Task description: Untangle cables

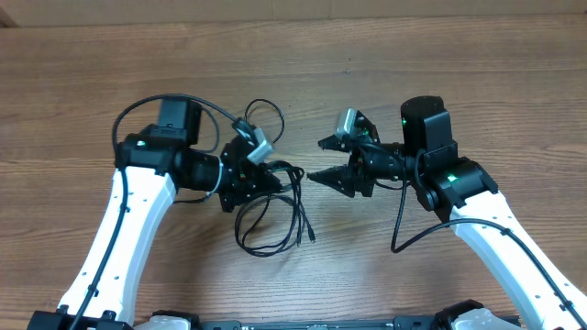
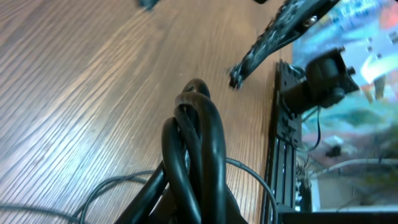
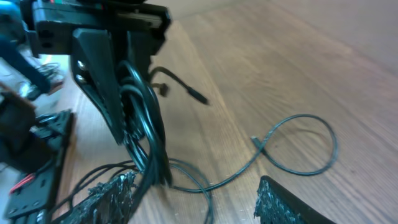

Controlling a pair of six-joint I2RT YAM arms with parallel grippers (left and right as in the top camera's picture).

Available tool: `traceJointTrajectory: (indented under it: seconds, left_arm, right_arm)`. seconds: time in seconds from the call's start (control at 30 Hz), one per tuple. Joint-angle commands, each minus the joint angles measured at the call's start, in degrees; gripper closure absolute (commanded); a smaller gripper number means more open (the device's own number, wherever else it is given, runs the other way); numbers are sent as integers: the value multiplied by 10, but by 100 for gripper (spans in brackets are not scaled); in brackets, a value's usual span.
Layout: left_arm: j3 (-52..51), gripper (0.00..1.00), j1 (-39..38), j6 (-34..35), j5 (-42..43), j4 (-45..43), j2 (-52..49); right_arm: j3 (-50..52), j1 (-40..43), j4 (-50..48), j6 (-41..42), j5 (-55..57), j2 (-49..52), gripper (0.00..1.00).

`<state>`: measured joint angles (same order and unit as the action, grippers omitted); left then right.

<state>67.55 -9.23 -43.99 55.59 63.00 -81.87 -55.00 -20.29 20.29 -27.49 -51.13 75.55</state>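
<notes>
The cables are thin black cords. My left gripper (image 1: 260, 178) is shut on a bunched part of them (image 1: 275, 174) and holds it off the table. Loose loops hang down to the wood (image 1: 272, 229), and one strand curls up behind the gripper (image 1: 264, 112). In the left wrist view the held bundle (image 2: 198, 143) fills the foreground and hides my jaws. My right gripper (image 1: 317, 160) is open and empty, just right of the bundle. In the right wrist view its fingers (image 3: 193, 200) frame the hanging cables (image 3: 148, 127). A loose strand (image 3: 303, 140) with a plug end lies on the wood.
The wooden table (image 1: 440, 73) spreads to the back and sides. Thicker black wires (image 1: 400, 225) fixed to my arms loop at the left arm (image 1: 138, 110) and the right arm. A black frame rail (image 2: 285, 143) runs along the table's near edge.
</notes>
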Motion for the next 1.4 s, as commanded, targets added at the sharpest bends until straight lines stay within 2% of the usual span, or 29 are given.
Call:
traceJointTrajectory:
  seconds: [0.0, 0.1, 0.17, 0.23, 0.37, 0.5, 0.67, 0.83, 1.03, 1.3, 1.37]
  left_arm:
    - [7, 96, -20, -61, 3, 0, 13]
    - [7, 96, -27, -99, 0, -10, 13]
    - [7, 96, -27, -98, -3, -28, 13]
    - [7, 96, -27, -95, -3, -42, 13]
    - [7, 96, -27, -65, -14, -54, 13]
    - [7, 96, -27, -21, -31, -49, 13]
    - [7, 96, -27, -1, -30, -44, 13]
    - [7, 96, -28, 2, 2, -49, 13]
    - [7, 96, -28, 6, 9, -61, 13]
    - [7, 96, -28, 10, 7, -68, 13]
    - [7, 96, -28, 15, -2, -69, 13]
  right_arm:
    - [-3, -4, 23, -47, -34, 1, 37]
    - [-3, -14, 54, -75, -34, 1, 38]
    - [-3, -21, 63, -76, -34, 1, 38]
    - [-3, -26, 64, -76, -34, 1, 43]
    - [-3, -29, 58, -95, -27, 1, 59]
    - [-3, -29, 40, -95, -3, 1, 61]
    - [-3, -29, 12, -95, 15, 1, 74]
    - [-3, -29, -5, -95, 23, 1, 79]
    - [-3, -29, 3, -94, 40, 1, 96]
    - [-3, -29, 15, -94, 40, 1, 96]
    - [-3, -29, 17, -70, 54, 1, 96]
